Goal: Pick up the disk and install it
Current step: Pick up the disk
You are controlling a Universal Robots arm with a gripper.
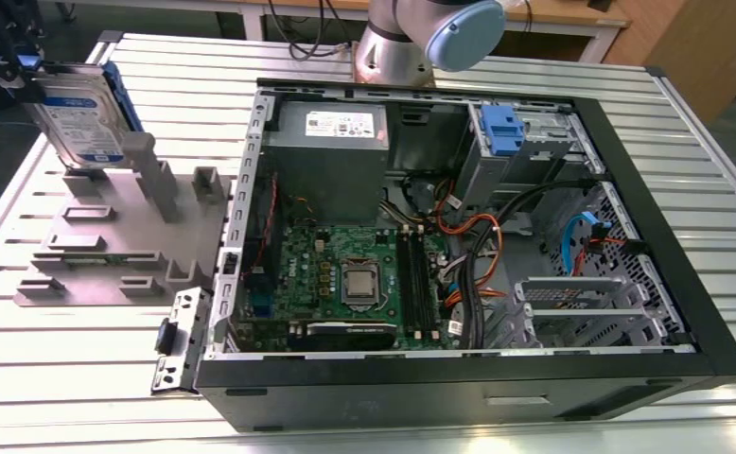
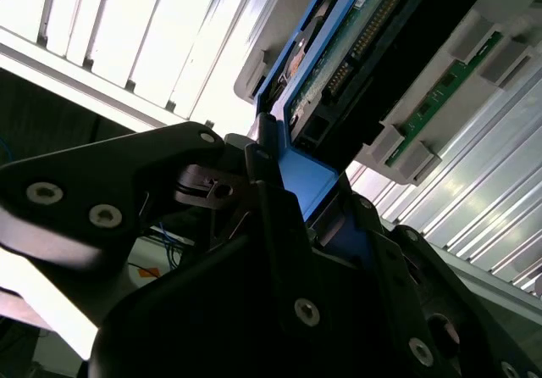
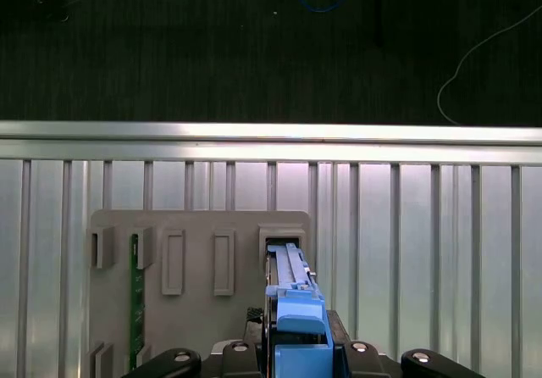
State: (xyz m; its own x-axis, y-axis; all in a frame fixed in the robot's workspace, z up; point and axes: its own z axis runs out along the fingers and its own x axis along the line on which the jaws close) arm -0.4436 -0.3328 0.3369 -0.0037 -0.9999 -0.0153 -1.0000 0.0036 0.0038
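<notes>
The disk (image 1: 80, 118), a silver drive with a white-and-blue label and blue rails, stands upright on edge at the exterior view's far left, over the grey holder fixture (image 1: 103, 236). My black gripper (image 1: 25, 71) is shut on its upper end. In the first wrist view the disk's blue rail (image 3: 292, 293) runs between my fingers (image 3: 246, 348), with the fixture's slot (image 3: 284, 244) right beneath it. Whether the lower edge still sits in that slot I cannot tell. The second wrist view shows my gripper (image 2: 296, 191) clamped on the blue rail (image 2: 309, 179).
An open computer case (image 1: 469, 378) fills the middle of the slatted metal table (image 1: 709, 151). Inside it are a grey power supply (image 1: 330, 142), a motherboard (image 1: 342, 274) and a drive bay with a blue clip (image 1: 503, 128). A green circuit strip (image 3: 134, 293) sits in the fixture. The arm's base (image 1: 419, 38) stands behind the case.
</notes>
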